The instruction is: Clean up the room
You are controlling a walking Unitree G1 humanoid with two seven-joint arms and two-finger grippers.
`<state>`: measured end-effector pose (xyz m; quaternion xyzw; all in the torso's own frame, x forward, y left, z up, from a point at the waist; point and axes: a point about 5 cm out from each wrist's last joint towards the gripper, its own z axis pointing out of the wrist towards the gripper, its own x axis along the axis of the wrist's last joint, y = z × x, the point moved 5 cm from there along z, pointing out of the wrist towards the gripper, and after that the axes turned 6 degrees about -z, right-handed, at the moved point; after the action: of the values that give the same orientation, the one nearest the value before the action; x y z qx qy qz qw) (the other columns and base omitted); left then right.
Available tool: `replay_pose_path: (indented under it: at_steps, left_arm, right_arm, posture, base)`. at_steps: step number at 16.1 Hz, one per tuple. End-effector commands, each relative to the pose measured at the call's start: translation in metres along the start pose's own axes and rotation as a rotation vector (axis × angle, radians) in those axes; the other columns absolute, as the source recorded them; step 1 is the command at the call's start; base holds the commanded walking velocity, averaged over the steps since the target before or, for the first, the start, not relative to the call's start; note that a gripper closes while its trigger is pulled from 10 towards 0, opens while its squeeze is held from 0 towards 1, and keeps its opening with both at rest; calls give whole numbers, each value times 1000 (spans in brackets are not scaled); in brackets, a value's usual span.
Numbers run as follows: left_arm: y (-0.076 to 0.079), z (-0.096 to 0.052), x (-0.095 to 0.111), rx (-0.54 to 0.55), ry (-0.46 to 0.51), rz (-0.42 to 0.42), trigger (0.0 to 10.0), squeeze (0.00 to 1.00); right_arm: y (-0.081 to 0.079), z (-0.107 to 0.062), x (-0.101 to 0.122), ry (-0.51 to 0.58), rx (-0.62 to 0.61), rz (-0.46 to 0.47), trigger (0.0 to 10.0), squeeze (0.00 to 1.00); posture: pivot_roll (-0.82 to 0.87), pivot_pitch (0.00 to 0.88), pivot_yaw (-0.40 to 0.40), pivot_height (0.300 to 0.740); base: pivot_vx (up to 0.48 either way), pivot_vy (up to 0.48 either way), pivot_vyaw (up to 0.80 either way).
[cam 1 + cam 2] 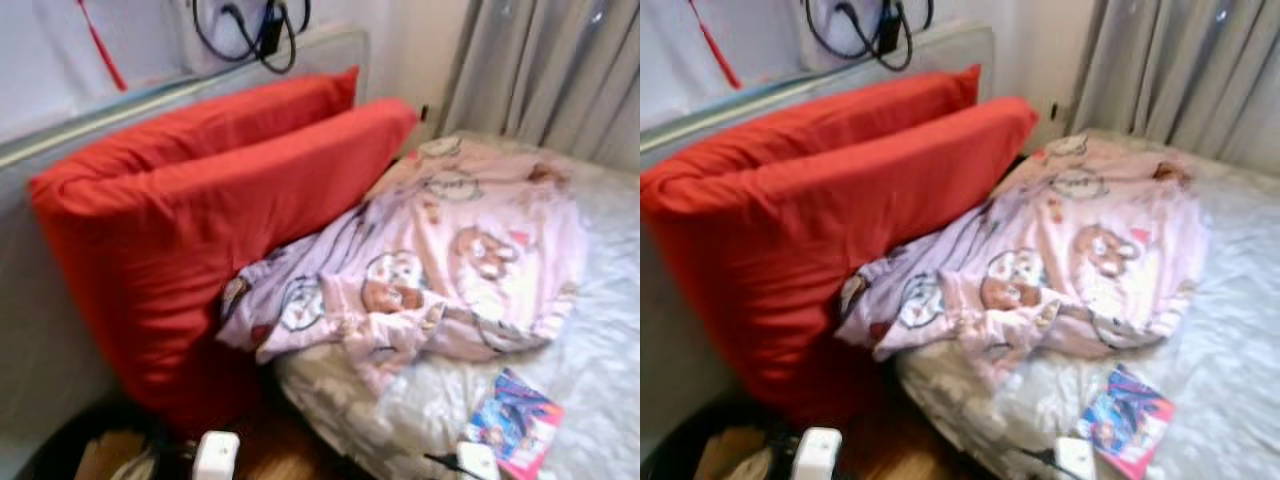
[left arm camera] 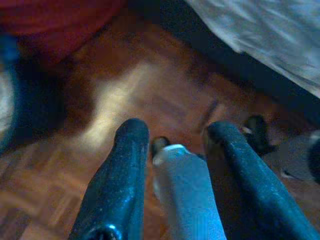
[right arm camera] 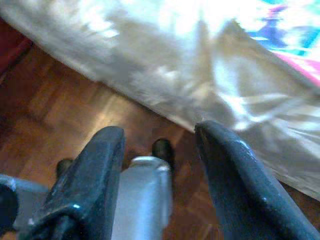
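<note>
— Where's the crumpled pink cartoon-print blanket (image 1: pixel 450 270)?
— On the bed beside the big red pillows (image 1: pixel 200 220), well away from both grippers.
— Jaws?
— Left gripper (image 2: pixel 172 137) and right gripper (image 3: pixel 160 137) both spread apart, empty, above wooden floor (image 2: pixel 125 95).

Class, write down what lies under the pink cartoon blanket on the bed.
The pink blanket lies crumpled on a silvery-white sheet, its upper edge by the red pillows. Whatever is under its folds is hidden.

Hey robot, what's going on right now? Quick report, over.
Left pincer and right pincer open, empty, low over wood floor. Pink blanket crumpled on bed, magazine near its edge. Red cushions lean alongside.
</note>
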<state>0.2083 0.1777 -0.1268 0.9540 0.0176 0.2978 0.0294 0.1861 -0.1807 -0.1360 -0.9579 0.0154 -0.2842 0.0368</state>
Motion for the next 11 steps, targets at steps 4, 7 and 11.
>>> replay_pose_path:
  at_steps: [4, 7, 11]
  left_arm:
    - [-11, -3, -8, 29, -23, -9, 10000, 0]
    - [-11, -2, -4, 14, -14, 14, 10000, 0]
    - [-13, -2, -4, 27, -11, 26, 10000, 0]
  right_arm:
    - [-10, 1, -6, -23, 18, 3, 10000, 0]
    - [-10, 1, -7, -27, 16, 1, 10000, 0]
    - [-10, 1, -8, -31, 17, 1, 10000, 0]
  posture:
    - [6, 0, -16, 740]
    - [5, 0, -13, 740]
    - [6, 0, -12, 740]
  base:
    - [0, 0, -692]
    - [0, 0, -690]
    - [0, -461, -688]
